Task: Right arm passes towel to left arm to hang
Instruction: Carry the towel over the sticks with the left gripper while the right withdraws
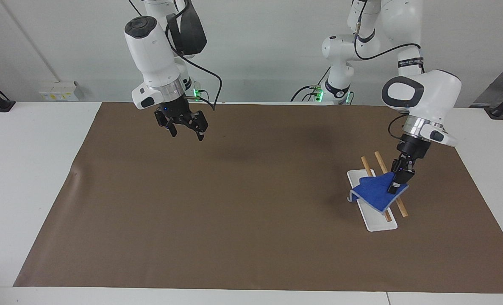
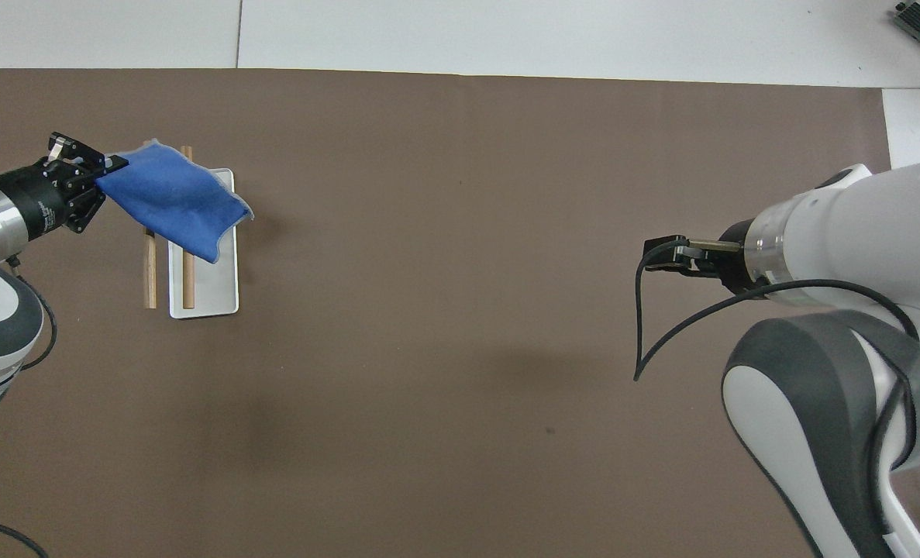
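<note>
The small, limp royal-blue cloth towel (image 1: pixel 377 194) is pinched by one corner in the left gripper (image 1: pixel 393 186) and draped over the wooden rack bars (image 1: pixel 390 184); the right gripper (image 1: pixel 186 129) is spread, empty.

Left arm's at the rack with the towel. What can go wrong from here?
1. The left pincer pinches only a corner of the towel; released now, the cloth may slide off the wooden bars.
2. The rack looks light; dragging cloth across it could shift or tip it.
</note>
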Motion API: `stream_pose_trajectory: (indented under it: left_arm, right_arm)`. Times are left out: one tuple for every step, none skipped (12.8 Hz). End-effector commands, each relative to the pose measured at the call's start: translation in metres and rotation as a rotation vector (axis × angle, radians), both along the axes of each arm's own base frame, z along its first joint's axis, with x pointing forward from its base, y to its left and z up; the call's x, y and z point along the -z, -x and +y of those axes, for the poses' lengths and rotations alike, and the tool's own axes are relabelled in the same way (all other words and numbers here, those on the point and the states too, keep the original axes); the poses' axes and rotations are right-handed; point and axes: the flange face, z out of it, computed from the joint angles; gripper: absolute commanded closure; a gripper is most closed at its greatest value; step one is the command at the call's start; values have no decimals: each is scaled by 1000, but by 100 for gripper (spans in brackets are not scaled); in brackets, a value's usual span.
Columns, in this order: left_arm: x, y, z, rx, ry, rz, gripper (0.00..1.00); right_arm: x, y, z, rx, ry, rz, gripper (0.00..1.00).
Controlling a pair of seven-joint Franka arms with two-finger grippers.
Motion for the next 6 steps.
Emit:
stream_pose_trajectory:
  left_arm:
    - [10,12,21,-25,-17,10,100]
    - [16,17,24,-34,-17,22,100]
    - [24,23,27,-54,-27,26,100]
    - [32,34,28,-71,-40,32,100]
    - [43,46,30,-85,-50,46,100]
    - [50,57,32,-93,-56,57,100]
  right_arm:
    - [-18,7,-25,-64,38,-13,0]
    - [-28,6,-37,-81,40,-20,0]
    - [-36,6,-42,-86,47,-18,0]
    - [-42,5,-52,-81,73,-21,0]
    - [-48,5,-65,-78,96,-27,0]
    - [-53,5,-75,-82,98,-20,0]
